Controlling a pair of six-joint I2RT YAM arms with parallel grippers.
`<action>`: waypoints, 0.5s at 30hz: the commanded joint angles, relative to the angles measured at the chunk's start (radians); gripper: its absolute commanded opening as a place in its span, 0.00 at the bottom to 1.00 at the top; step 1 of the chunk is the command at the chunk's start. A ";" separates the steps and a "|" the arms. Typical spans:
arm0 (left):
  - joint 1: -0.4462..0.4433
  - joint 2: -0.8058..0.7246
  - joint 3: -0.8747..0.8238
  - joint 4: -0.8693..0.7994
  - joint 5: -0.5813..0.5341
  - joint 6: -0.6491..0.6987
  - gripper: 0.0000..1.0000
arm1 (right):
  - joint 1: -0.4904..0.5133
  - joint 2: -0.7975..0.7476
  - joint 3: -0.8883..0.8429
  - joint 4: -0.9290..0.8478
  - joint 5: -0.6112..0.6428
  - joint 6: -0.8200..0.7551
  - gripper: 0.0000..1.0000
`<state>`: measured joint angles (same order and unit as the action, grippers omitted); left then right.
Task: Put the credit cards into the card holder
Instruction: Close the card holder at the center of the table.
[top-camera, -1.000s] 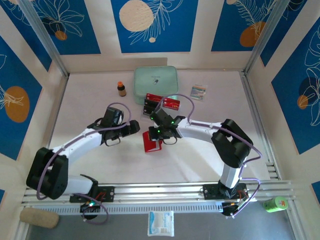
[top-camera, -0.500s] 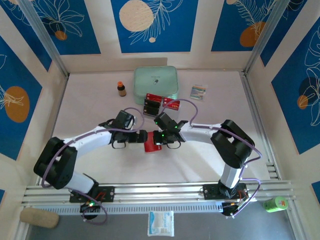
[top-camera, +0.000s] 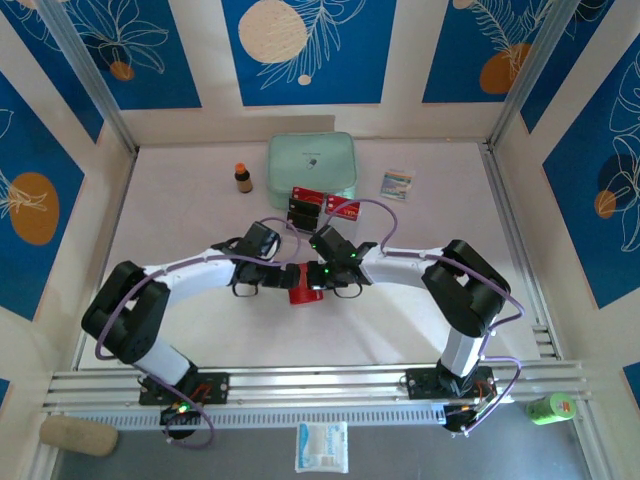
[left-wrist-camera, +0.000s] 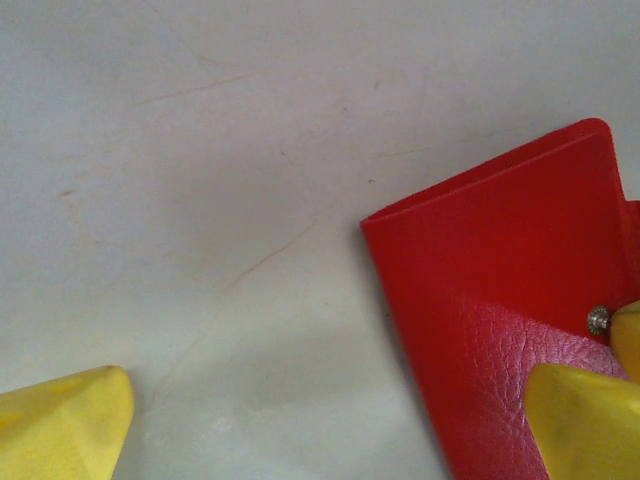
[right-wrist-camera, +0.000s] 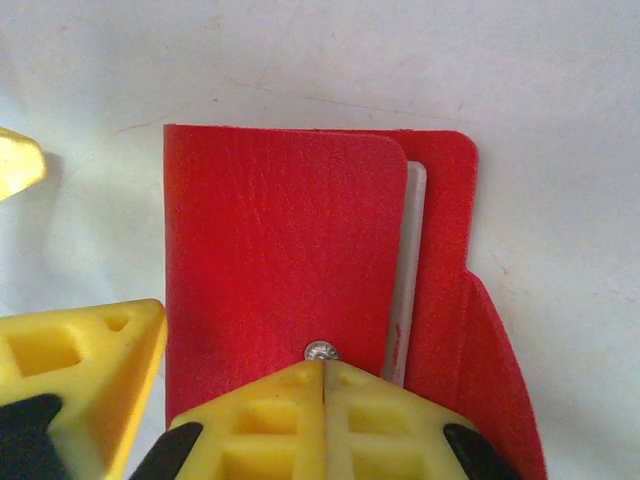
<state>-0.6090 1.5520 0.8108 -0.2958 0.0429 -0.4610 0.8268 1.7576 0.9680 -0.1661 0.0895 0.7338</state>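
Note:
The red card holder (right-wrist-camera: 290, 250) lies flat on the table with its flap folded over, and a pale pocket edge (right-wrist-camera: 405, 290) shows beside the flap. My right gripper (right-wrist-camera: 323, 362) is shut, its tips pinching the holder's edge by the metal stud (right-wrist-camera: 320, 351). My left gripper (left-wrist-camera: 325, 430) is open and low at the holder's left edge (left-wrist-camera: 400, 300), one finger (left-wrist-camera: 585, 420) over the red cover and the other (left-wrist-camera: 60, 425) over bare table. From above, both grippers (top-camera: 284, 278) (top-camera: 316, 280) meet over the holder (top-camera: 300, 295). The credit cards (top-camera: 305, 208) (top-camera: 343, 207) lie behind them.
A mint-green case (top-camera: 311, 163) sits at the back centre, just behind the cards. A small brown bottle (top-camera: 243, 178) stands to its left and a pale striped packet (top-camera: 397, 184) lies to its right. Aluminium rails (top-camera: 320, 385) run along the near edge.
My left arm has moved slightly right and down until its open gripper reached the card holder. The holder, held more upright a second ago, now lies lower and flatter in the right gripper.

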 joint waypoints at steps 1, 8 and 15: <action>-0.012 0.015 0.012 0.021 -0.009 0.024 1.00 | -0.001 -0.009 -0.027 -0.015 -0.017 0.018 0.00; -0.032 0.037 -0.001 0.018 -0.035 0.041 1.00 | -0.005 -0.013 -0.032 -0.009 -0.022 0.022 0.00; -0.052 0.056 0.001 -0.032 -0.113 0.055 1.00 | -0.029 -0.070 -0.034 -0.018 -0.046 0.023 0.00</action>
<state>-0.6491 1.5837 0.8108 -0.2779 -0.0166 -0.4339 0.8127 1.7432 0.9508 -0.1509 0.0708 0.7486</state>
